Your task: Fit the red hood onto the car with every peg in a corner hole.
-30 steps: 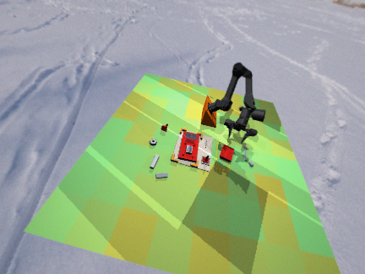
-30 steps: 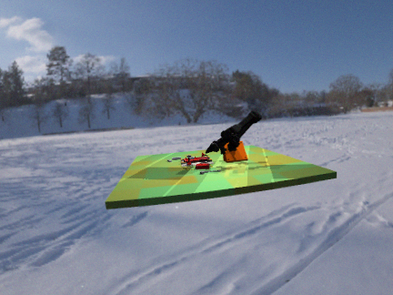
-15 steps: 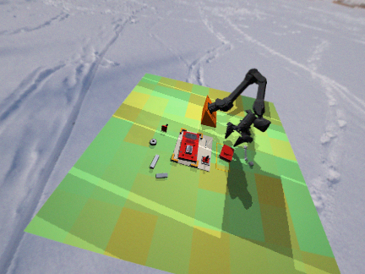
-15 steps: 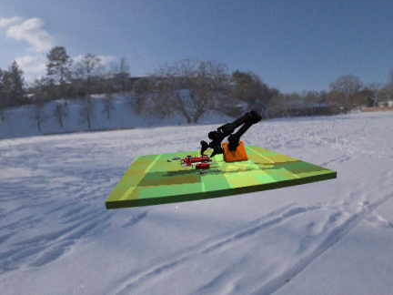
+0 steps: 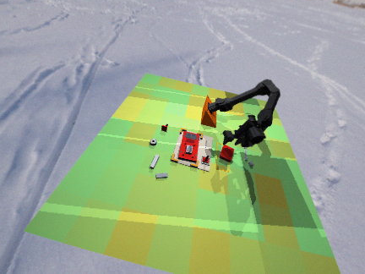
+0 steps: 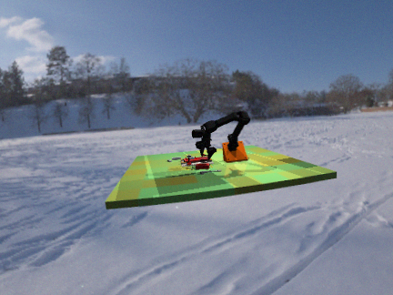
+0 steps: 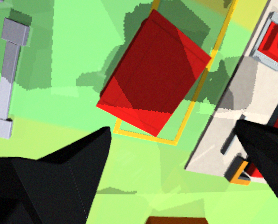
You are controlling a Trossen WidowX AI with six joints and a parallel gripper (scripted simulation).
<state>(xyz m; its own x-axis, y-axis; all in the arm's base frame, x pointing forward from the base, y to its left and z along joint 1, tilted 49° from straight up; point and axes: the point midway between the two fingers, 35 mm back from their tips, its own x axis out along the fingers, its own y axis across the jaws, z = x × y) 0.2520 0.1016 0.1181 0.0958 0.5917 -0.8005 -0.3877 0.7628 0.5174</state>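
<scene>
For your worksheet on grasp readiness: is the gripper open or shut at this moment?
Open. In the wrist view the gripper has its two black fingers spread wide, nothing between them, and the red hood lies apart on the table.

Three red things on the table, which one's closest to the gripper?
The loose red hood, lying right of the jig, just below the open gripper. The red car in the jig and the small red block sit farther left.
</scene>
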